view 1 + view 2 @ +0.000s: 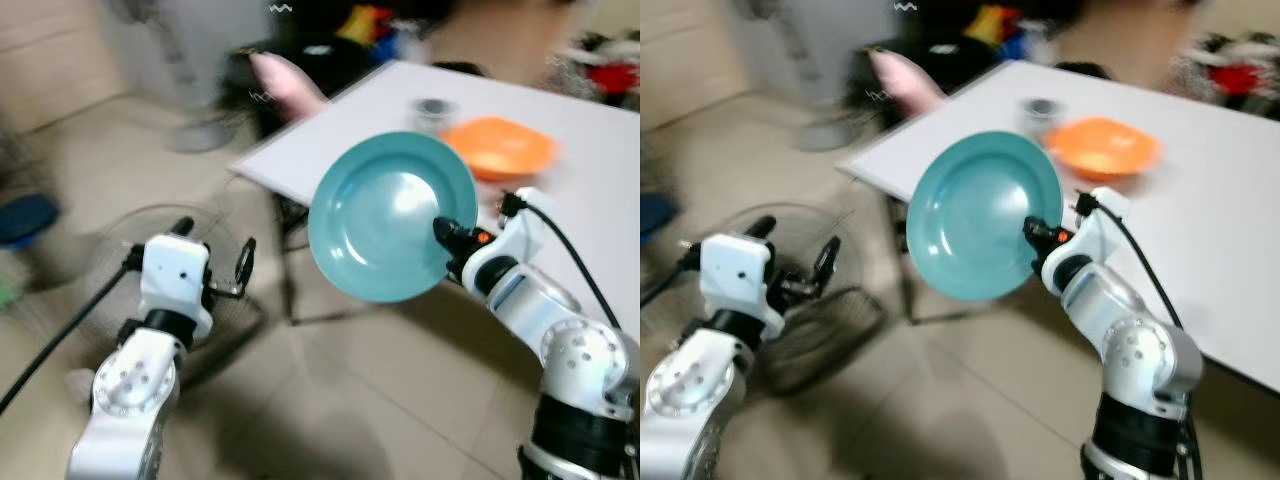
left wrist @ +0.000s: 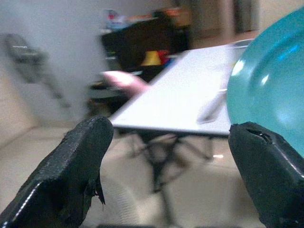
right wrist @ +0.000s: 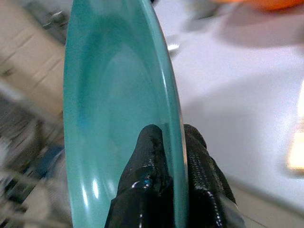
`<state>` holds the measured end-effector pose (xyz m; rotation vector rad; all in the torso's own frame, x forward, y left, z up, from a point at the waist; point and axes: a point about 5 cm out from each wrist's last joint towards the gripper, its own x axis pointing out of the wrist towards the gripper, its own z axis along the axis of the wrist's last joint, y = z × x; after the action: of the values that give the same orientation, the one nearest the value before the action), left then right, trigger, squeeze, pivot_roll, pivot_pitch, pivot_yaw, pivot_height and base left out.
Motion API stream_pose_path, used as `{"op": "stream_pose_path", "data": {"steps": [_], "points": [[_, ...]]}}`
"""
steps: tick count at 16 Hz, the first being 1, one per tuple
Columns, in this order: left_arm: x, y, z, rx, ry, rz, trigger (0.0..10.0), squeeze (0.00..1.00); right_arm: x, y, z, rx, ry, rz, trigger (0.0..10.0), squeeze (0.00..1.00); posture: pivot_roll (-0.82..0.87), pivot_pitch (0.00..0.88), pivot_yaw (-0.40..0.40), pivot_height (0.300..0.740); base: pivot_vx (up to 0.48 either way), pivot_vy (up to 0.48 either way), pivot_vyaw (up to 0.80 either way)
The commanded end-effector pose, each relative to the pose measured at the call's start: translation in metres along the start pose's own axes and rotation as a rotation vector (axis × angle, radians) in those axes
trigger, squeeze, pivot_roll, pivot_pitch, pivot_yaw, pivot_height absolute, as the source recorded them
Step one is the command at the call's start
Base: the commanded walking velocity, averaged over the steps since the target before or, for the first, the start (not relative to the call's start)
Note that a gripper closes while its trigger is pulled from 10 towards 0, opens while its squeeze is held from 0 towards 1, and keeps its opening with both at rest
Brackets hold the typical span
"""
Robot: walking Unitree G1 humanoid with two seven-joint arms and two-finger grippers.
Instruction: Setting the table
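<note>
My right gripper is shut on the rim of a teal plate, which stands tilted almost upright in the air just off the near edge of the white table. In the right wrist view both black fingers pinch the plate's edge. An orange bowl lies on the table behind the plate, with a small grey cup next to it. My left gripper is open and holds nothing, out over the floor to the left; its fingers frame the table in the left wrist view.
A floor fan lies on the tiled floor beneath my left arm. A person's hand or pink object shows blurred at the table's far corner. Dark furniture with colourful items stands behind. The pictures are blurred by motion.
</note>
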<state>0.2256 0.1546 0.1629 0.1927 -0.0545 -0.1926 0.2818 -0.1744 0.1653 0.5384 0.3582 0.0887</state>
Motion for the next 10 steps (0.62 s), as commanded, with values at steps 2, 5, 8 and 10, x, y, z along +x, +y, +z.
{"op": "stream_pose_path", "data": {"steps": [2,5,8,10], "points": [[-0.003,0.001,-0.001,0.011,0.009,-0.014,10.0,0.0,-0.001,0.009,0.004,0.059,-0.003,0.054,10.0,0.0,-0.04,0.0,0.071,0.74,0.309,0.0,0.0],[-0.005,0.002,-0.002,0.017,0.016,-0.019,10.0,0.0,0.001,0.012,0.0,0.092,0.041,0.082,10.0,0.0,-0.03,0.0,0.068,0.74,0.311,0.0,0.0],[-0.006,0.003,-0.004,0.026,0.022,-0.016,10.0,0.0,0.005,0.015,0.001,0.119,0.052,0.084,10.0,0.0,-0.02,0.0,0.065,0.74,0.288,0.0,0.0],[-0.006,0.003,-0.004,0.028,0.022,-0.021,10.0,0.0,0.009,0.016,-0.003,0.179,0.096,0.083,10.0,0.0,-0.02,0.0,0.063,0.74,0.257,0.0,0.0]]}}
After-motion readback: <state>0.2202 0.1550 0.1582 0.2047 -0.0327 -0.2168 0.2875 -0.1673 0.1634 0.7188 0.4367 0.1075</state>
